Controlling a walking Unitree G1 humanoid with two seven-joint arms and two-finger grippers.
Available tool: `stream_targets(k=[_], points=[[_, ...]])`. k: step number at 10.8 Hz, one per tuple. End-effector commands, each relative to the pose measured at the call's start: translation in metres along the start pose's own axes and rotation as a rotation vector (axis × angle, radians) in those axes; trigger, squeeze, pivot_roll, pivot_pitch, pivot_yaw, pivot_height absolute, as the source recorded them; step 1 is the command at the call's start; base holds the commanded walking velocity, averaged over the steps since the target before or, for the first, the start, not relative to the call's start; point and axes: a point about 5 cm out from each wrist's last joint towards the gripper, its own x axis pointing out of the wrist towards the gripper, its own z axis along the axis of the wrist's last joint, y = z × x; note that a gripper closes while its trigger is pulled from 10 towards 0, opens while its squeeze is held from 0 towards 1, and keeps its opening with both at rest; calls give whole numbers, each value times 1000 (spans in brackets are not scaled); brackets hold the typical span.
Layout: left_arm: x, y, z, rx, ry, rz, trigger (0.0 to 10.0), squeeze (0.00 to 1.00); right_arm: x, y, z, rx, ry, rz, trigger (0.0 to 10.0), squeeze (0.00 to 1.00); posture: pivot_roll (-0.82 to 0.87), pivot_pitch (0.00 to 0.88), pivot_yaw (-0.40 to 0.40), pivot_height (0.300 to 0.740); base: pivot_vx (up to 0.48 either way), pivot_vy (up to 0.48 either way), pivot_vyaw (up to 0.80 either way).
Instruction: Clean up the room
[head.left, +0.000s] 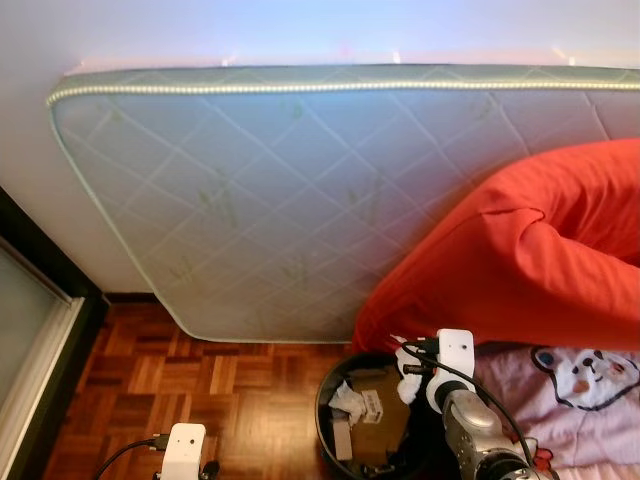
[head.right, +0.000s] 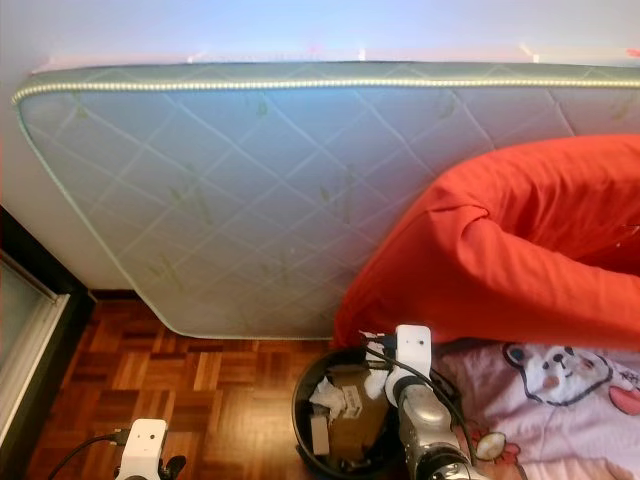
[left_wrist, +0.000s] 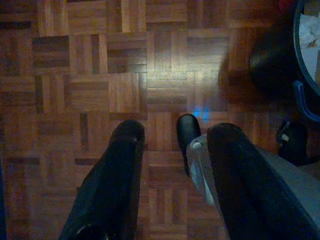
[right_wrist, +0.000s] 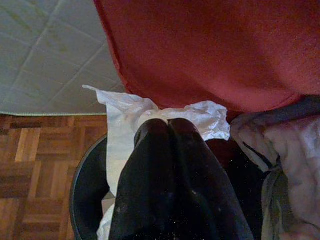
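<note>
2 right gripper (right_wrist: 169, 122) jaws pinch white tissue (right_wrist: 125, 115) — above black bin (head.left: 335, 375).

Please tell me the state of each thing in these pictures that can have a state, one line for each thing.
right gripper: shut on white tissue, above the bin
left gripper: open, empty, above the parquet floor
black bin: open, partly filled with paper and cardboard
mattress: stood on edge against the wall
red cushion: slumped against the mattress

Tissue (right_wrist: 131, 112): white, crumpled, pinched between right gripper (right_wrist: 169, 125) fingers, held above bin rim; bin (head.left: 335, 385): black, round, upright on parquet, holding cardboard and paper scraps.
</note>
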Motion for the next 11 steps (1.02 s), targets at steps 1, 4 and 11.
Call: stream_targets(k=[1, 4, 11], points=[[-2, -2, -9, -13, 17, -9, 10000, 0, -1, -1, -2, -4, 10, 1, 10000, 0, 123, 183, -27, 680, 0, 0, 0], [4, -6, 28, -28, -142, -15, 10000, 0, 4, -2, 13, -32, -22, 17, 10000, 0, 134, 217, -41, 680, 0, 0, 0], [1, -29, 151, -36, -606, -63, 10000, 0, 15, 12, 51, -92, -86, 86, 10000, 0, 152, 303, -80, 656, 0, 0, 0]])
